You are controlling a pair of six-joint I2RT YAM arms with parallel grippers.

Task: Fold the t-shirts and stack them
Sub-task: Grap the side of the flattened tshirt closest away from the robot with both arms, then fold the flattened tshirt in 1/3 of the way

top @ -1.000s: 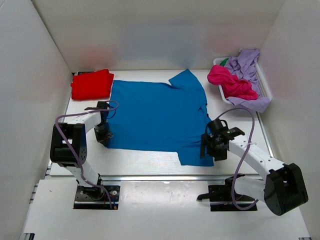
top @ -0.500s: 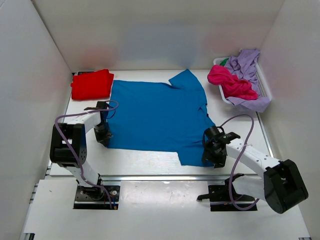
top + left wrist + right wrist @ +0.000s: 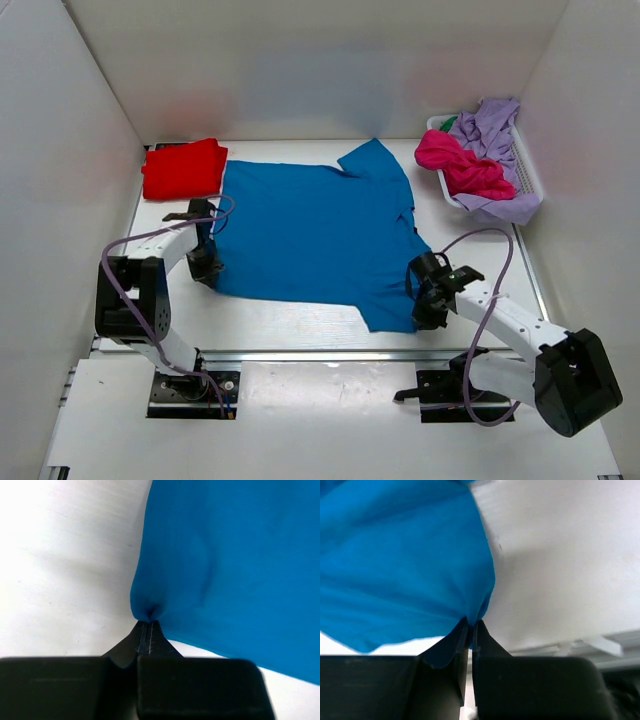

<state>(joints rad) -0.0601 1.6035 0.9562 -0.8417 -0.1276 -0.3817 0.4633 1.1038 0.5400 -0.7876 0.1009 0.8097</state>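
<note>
My left jaws and right jaws each pinch a near corner of the blue t-shirt (image 3: 310, 235) so I can fold it.

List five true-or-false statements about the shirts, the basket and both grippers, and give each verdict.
1. The blue t-shirt lies spread out on the table. True.
2. The left gripper hangs open above the cloth. False: the left gripper is shut on the blue t-shirt's edge.
3. The right gripper is shut on the blue t-shirt. True.
4. The pink t-shirt lies in the basket. True.
5. The red t-shirt lies in the basket. False: it sits folded at the table's far left corner.
</note>
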